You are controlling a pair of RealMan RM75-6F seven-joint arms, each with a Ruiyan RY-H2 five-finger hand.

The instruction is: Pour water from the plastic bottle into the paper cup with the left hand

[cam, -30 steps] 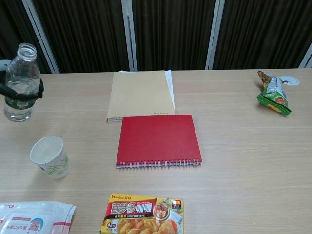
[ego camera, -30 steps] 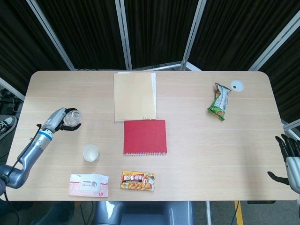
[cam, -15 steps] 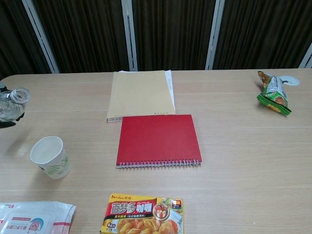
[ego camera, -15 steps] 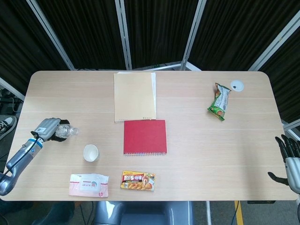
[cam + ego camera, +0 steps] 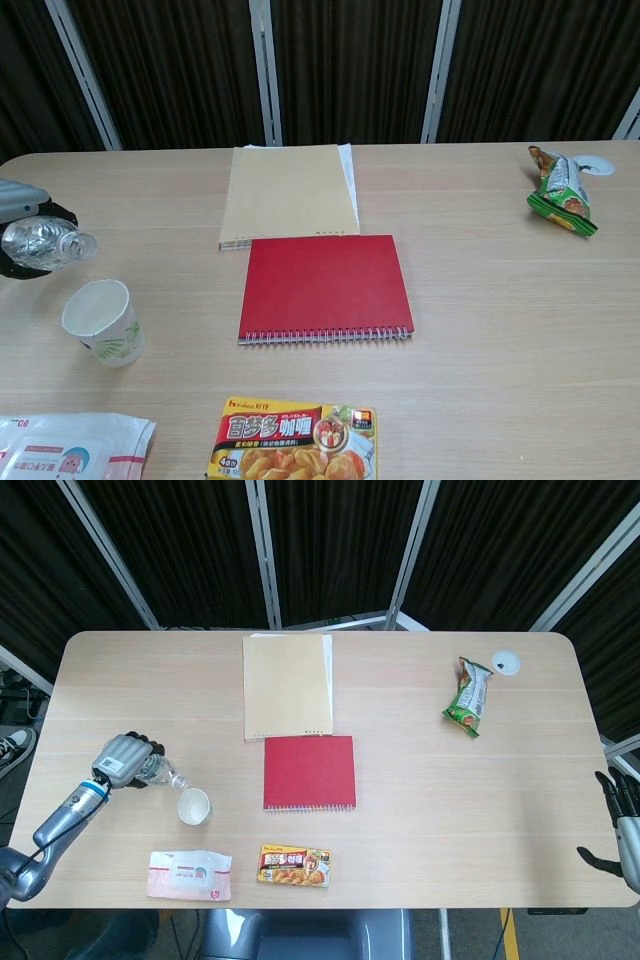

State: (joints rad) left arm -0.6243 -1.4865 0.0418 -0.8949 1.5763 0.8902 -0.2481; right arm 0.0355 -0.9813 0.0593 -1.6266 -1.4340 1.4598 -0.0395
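Note:
My left hand point(image 5: 125, 759) grips a clear plastic bottle point(image 5: 160, 772) near the table's left edge. The bottle point(image 5: 48, 243) lies tipped on its side, its open mouth pointing right and slightly down, just above and left of the paper cup. The white paper cup point(image 5: 194, 806) with a green print stands upright on the table point(image 5: 420, 800), also seen in the chest view as the cup point(image 5: 103, 322). In the chest view only part of the left hand point(image 5: 20, 215) shows at the left border. My right hand point(image 5: 622, 820) hangs off the table's right edge, fingers apart, holding nothing.
A red spiral notebook point(image 5: 309, 771) lies right of the cup, a tan folder point(image 5: 287, 686) behind it. A curry box point(image 5: 294, 865) and a wet-wipes pack point(image 5: 189, 875) sit at the front edge. A green snack bag point(image 5: 469, 697) lies at the far right.
The left hand has moved down toward the cup and tipped the bottle from upright onto its side, mouth now close above the cup's left rim. The right hand has barely moved.

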